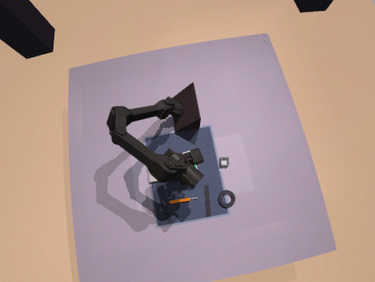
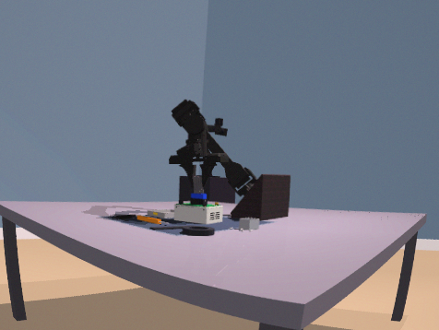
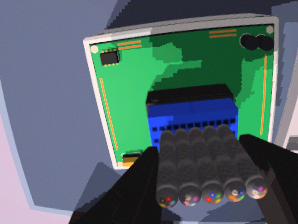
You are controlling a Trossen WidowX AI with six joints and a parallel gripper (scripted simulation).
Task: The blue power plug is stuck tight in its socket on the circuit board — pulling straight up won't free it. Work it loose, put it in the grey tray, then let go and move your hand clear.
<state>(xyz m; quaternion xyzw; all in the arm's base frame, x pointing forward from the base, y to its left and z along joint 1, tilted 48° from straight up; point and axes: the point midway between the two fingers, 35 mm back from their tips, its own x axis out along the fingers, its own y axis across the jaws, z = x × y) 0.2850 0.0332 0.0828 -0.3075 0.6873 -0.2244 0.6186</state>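
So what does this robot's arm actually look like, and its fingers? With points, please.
The arm (image 1: 142, 151) (image 2: 219, 151) is black all over, built of straight, chunky bars with bulky rounded joints. The fingers (image 2: 197, 184) are two black pieces, broad at the top and narrowing toward their tips. A small blocky black piece sticks out near the wrist. I can't make out any markings.

Electronics workbench: circuit board (image 3: 135, 75), orange screwdriver (image 1: 180, 201) (image 2: 148, 219).

From where I stand, the robot's slender matte-black arm (image 1: 139, 149) (image 2: 220, 149) has straight, squared links and chunky, rounded joints. At upper centre of the exterior view, a fat dark cylinder caps it, a small black block juts sideways, and the black gripper (image 2: 198, 182) (image 3: 198, 149) has tapering, angular fingers.
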